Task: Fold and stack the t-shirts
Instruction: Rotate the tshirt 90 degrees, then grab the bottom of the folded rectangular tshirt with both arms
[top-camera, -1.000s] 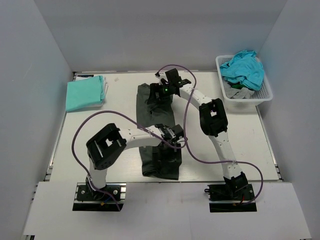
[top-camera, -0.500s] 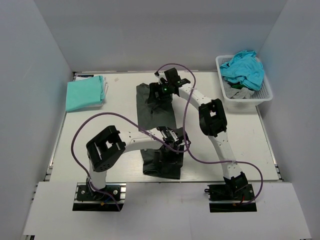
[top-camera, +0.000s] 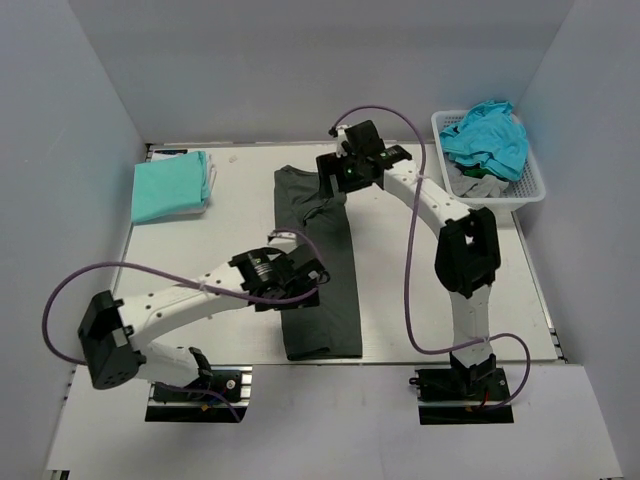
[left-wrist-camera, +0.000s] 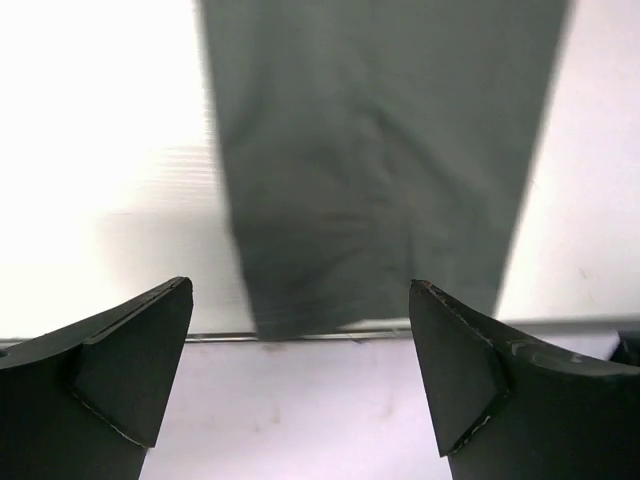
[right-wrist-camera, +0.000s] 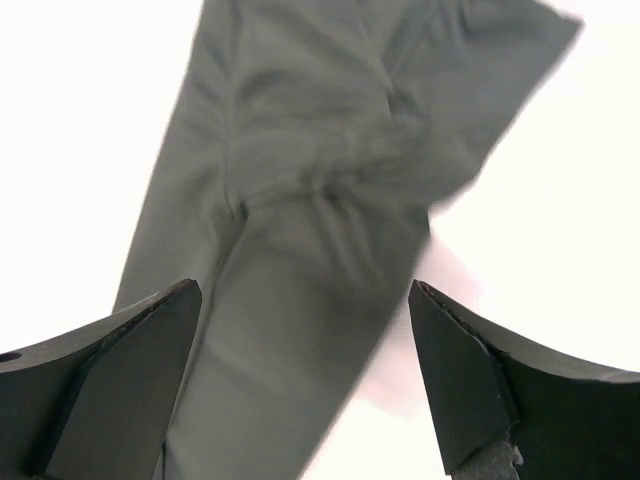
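Both arms have lifted off the dark charcoal-grey cloth t-shirt (top-camera: 322, 270), a long strip well left of the white plastic lattice basket (top-camera: 533, 190). My left gripper (left-wrist-camera: 300, 288) and right gripper (right-wrist-camera: 305, 289) hang wide, empty (good). I'd pinch the end farthest from the basket squarely, both corners level.

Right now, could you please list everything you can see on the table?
table: one, white, beneath everything
dark t-shirt: one, charcoal, long folded strip at centre
green t-shirt: one, mint, folded, far left corner
basket: one, white, far right corner
teal t-shirt: one visible, teal, heaped atop the basket
grey t-shirt: one visible, grey, in the basket underneath
left gripper: one, black, open over strip's near half
right gripper: one, black, open over strip's far end
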